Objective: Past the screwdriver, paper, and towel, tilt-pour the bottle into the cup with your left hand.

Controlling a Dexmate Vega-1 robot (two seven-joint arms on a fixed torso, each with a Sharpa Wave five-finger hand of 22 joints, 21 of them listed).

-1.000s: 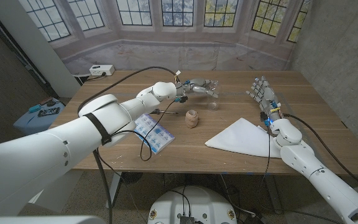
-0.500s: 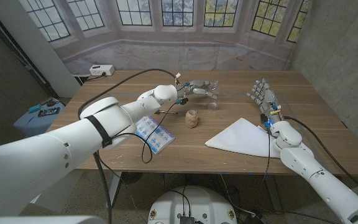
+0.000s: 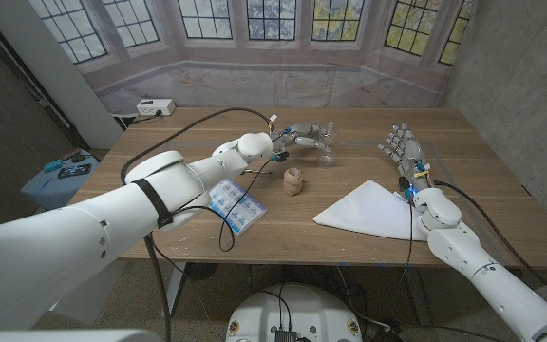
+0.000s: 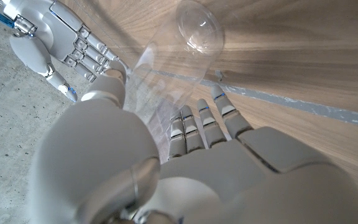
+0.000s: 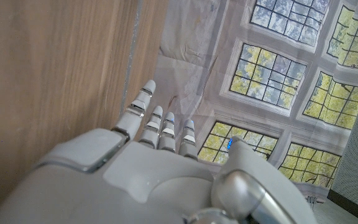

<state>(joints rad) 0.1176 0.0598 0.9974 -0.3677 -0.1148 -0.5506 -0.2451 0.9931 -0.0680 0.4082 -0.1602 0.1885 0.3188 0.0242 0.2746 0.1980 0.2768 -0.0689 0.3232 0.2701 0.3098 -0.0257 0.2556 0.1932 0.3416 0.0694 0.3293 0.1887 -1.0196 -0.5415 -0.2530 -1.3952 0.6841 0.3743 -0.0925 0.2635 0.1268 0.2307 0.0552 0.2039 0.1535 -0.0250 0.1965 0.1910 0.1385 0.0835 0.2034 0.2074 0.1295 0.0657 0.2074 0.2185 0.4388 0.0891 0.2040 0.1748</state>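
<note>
- Task stage: my left hand (image 3: 309,136) is closing around a clear bottle (image 3: 325,134) in the upper middle of the head view, past the other items on the table (image 3: 482,171). I judge the pick-up not yet done and the pour itself still ahead.
- In the left wrist view, the bottle (image 4: 179,59) is standing by my fingers (image 4: 194,124), its clear rounded end near the top of the frame. It is looking upright, not tilted.
- Bottle: a small clear shape (image 3: 326,160) is sitting just below my left hand in the head view; I am taking it for the bottle's base, but it is too small and glassy to be sure. Whether any liquid is moving, I cannot tell.
- Passed items: the printed paper (image 3: 235,203) is lying at centre-left, and the white towel (image 3: 368,209) at centre-right. A small tan object (image 3: 293,180) is standing at centre. The screwdriver I am not making out.
- Left arm pose: reaching long from the lower left corner up to the frame's middle, hand turned sideways around the bottle.
- Right hand (image 3: 402,147): standing at the right of the head view, fingers spread and pointing up-frame, holding nothing. The right wrist view is showing those fingers (image 5: 160,127) apart mostly against the window backdrop.
- Left to do: close the grip on the bottle, lift it and tilt it over the cup.
</note>
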